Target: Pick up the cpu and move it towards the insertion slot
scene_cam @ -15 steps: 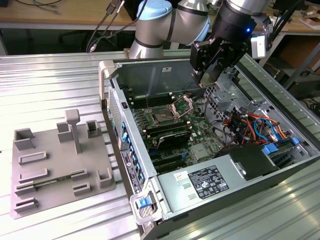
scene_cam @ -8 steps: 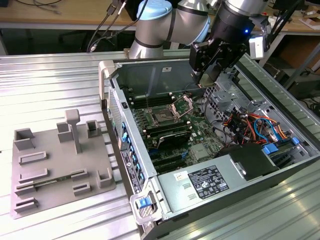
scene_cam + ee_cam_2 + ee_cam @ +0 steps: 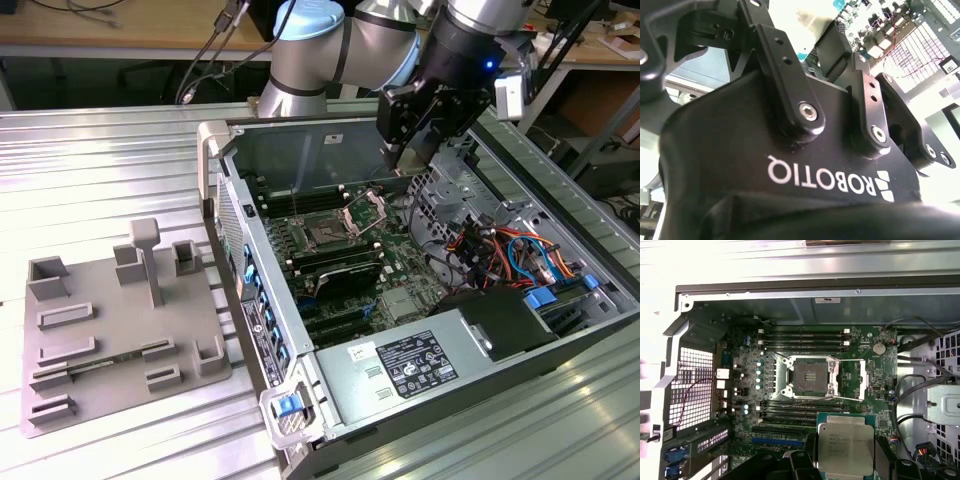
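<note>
Fingers point(image 3: 880, 455) of mine, dark and matte, clench the cpu point(image 3: 846, 447) by two opposite edges, seen in the first wrist view. I judge this chip light, rigid and fragile: a flat square with a smooth, pale metal lid on a green rim, best gripped at its edges. Beyond the cpu, well apart, lies the insertion slot point(image 3: 812, 377), a dark square centre in a shiny steel frame, retention plate point(image 3: 850, 380) swung open beside it.
</note>
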